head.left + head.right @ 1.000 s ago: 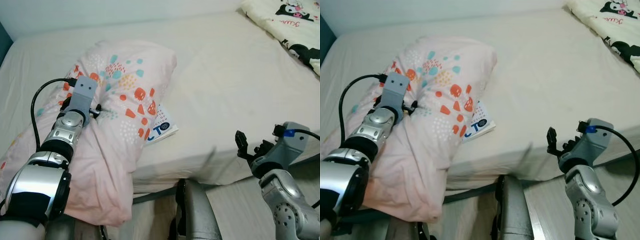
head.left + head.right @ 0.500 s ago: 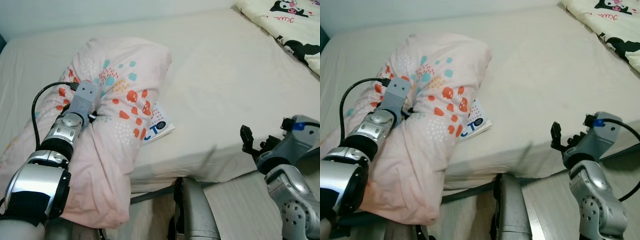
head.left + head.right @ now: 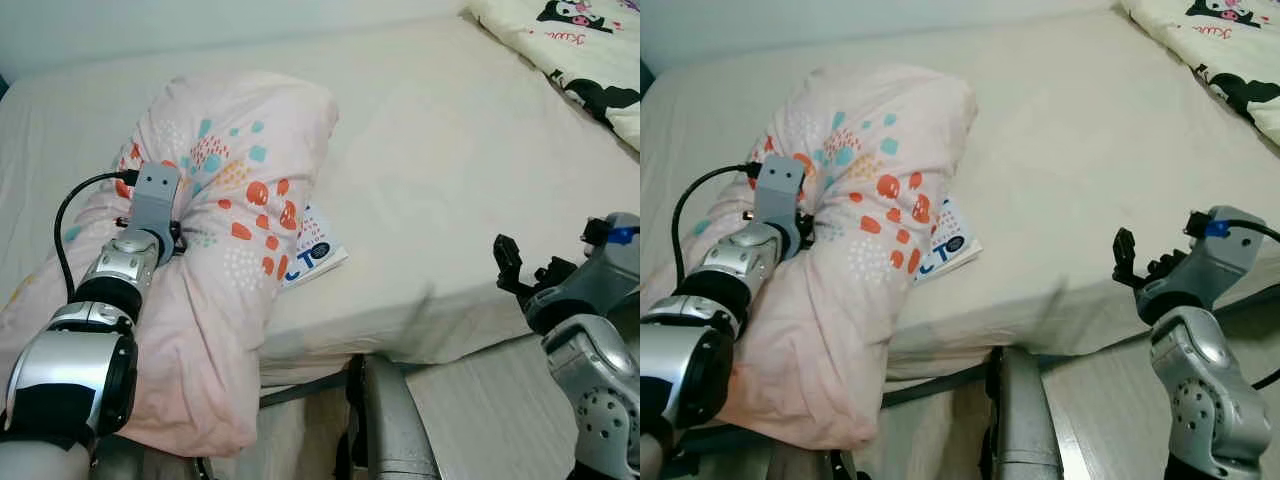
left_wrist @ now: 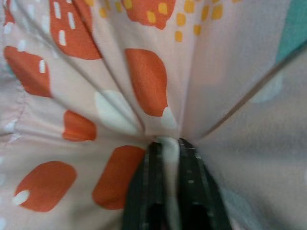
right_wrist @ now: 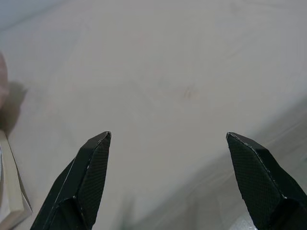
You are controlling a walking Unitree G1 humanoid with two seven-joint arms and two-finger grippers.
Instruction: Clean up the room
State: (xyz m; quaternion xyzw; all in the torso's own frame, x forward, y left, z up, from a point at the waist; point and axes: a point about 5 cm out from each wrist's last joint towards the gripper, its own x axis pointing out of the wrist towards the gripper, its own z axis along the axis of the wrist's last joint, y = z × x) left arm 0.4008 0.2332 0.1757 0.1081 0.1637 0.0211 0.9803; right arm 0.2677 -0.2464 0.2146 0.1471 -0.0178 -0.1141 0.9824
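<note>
Premises: a bedroom in a home. A bed [image 3: 450, 150] with a plain cream sheet takes up most of the scene, reaching to a pale wall [image 3: 150, 20] at the far side. A pink pillow [image 3: 240, 200] printed with orange and teal shapes lies on the left part of the bed, with a booklet [image 3: 318, 252] partly under its right edge. A cream blanket with cartoon figures [image 3: 570, 50] lies at the far right. Light wood-look flooring [image 3: 480, 420] shows at the near edge.
</note>
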